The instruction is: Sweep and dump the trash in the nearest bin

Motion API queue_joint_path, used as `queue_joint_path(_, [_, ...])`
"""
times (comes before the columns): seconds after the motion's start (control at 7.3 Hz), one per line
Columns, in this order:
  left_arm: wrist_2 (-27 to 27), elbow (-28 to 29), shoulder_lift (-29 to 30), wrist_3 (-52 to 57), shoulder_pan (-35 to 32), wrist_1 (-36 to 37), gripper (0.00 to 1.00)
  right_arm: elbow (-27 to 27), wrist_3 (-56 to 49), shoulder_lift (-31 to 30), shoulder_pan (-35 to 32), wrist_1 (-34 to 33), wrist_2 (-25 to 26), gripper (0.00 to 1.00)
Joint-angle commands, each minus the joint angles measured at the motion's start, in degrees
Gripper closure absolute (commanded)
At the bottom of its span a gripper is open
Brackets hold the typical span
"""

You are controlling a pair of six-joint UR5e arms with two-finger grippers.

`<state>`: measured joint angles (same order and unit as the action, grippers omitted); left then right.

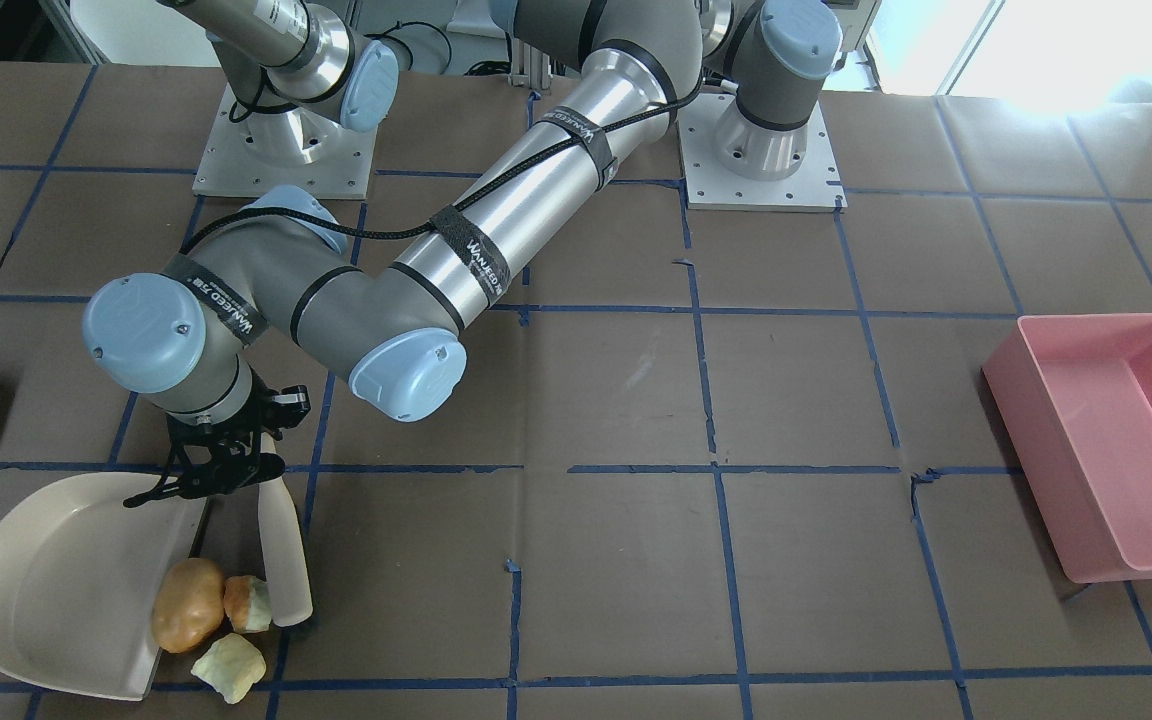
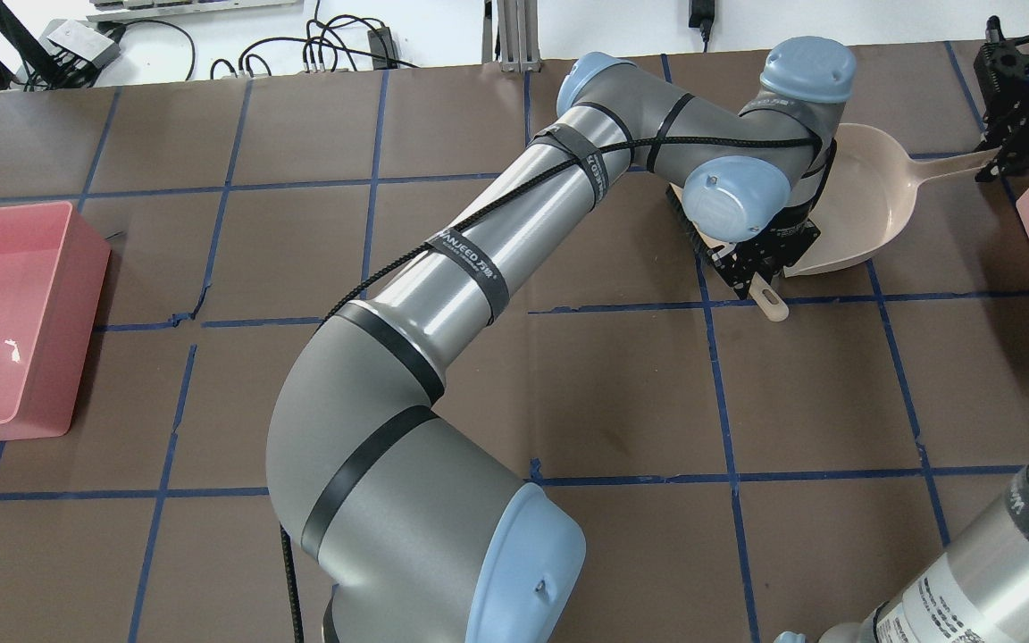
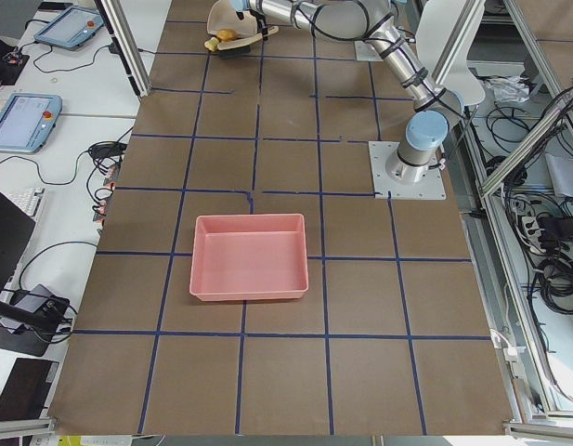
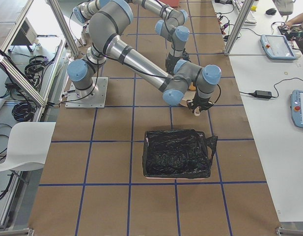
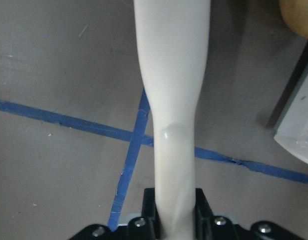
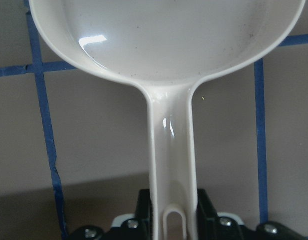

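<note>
Blue-taped brown table (image 1: 796,380); left hand (image 1: 234,482) clamps, seemingly, a brush (image 1: 286,560); right hand (image 2: 1006,156) grips dustpan (image 1: 36,580).

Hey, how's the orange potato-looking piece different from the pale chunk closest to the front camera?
The potato-shaped lump is tan-orange, smooth and rounded; the pale chunk is yellow-white, ragged and bitten-looking. The potato-shaped lump is larger than the pale chunk. Both lie at the open edge of the dustpan.
</note>
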<state>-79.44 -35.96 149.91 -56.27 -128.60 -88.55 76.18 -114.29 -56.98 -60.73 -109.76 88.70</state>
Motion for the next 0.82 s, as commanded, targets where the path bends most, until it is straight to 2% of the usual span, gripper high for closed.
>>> queue_joint_path(0.0, [0.34,-0.25,0.21,-2.17,-0.07,1.18,1.0,0.19,-0.32,0.2,0.0,0.08,0.33,1.0])
queue_joint_path(0.69, [-2.38,-0.34,1.35,8.36,-0.68,3.21,1.0,0.11,0.29,0.99,0.0,-0.1,-0.46,1.0])
